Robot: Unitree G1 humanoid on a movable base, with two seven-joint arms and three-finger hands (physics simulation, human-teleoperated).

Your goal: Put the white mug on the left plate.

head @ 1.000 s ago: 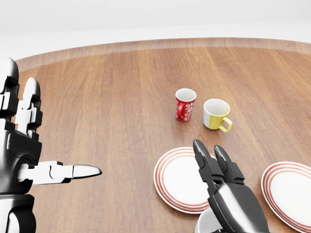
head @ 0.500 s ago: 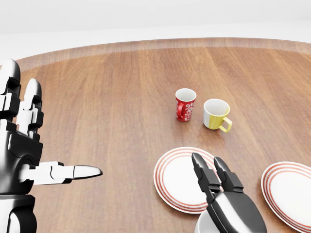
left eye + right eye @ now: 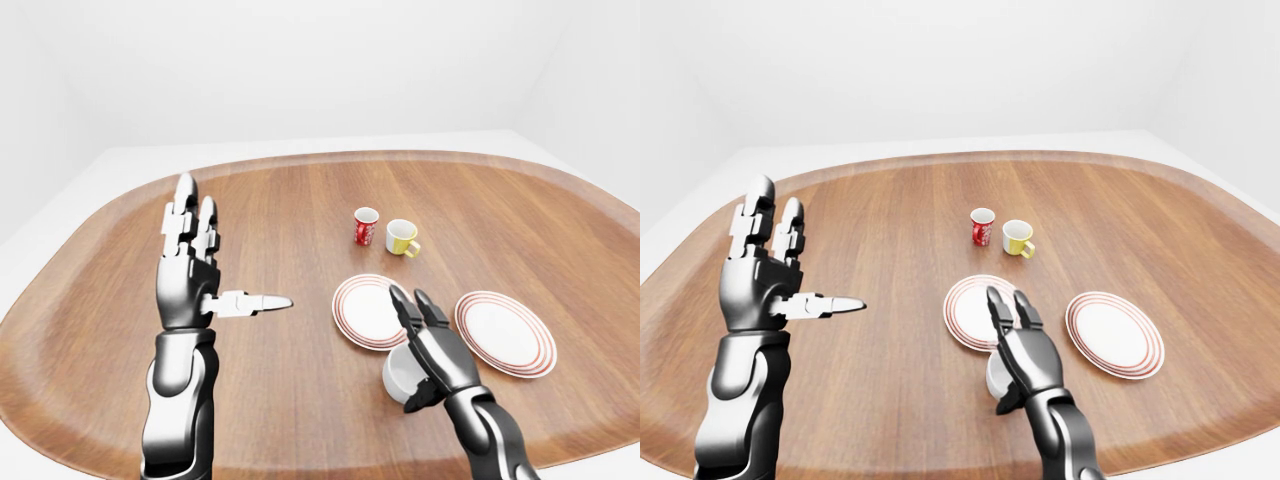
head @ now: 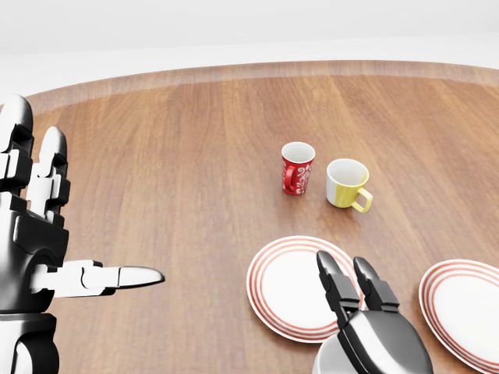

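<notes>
The white mug (image 3: 397, 374) stands on the wooden table just below the left plate (image 3: 358, 303), a white plate with red rim rings. My right hand (image 3: 411, 298) lies over the mug's right side and top. Its fingers (image 4: 330, 279) stretch straight out over the plate's lower edge, open and not curled round the mug. In the head view only a sliver of the mug (image 4: 322, 364) shows at the bottom, beside the hand. My left hand (image 3: 214, 256) is held upright at the left, open and holding nothing, with its thumb pointing right.
A second red-ringed plate (image 3: 505, 333) lies to the right of the left plate. A red patterned mug (image 4: 297, 167) and a yellow and white mug (image 4: 348, 184) stand side by side above the plates. The table's rim (image 3: 300, 160) curves across the top.
My right hand has drawn back toward the bottom of the head view, with its fingertips now lower on the left plate. The left hand and the mugs have not moved.
</notes>
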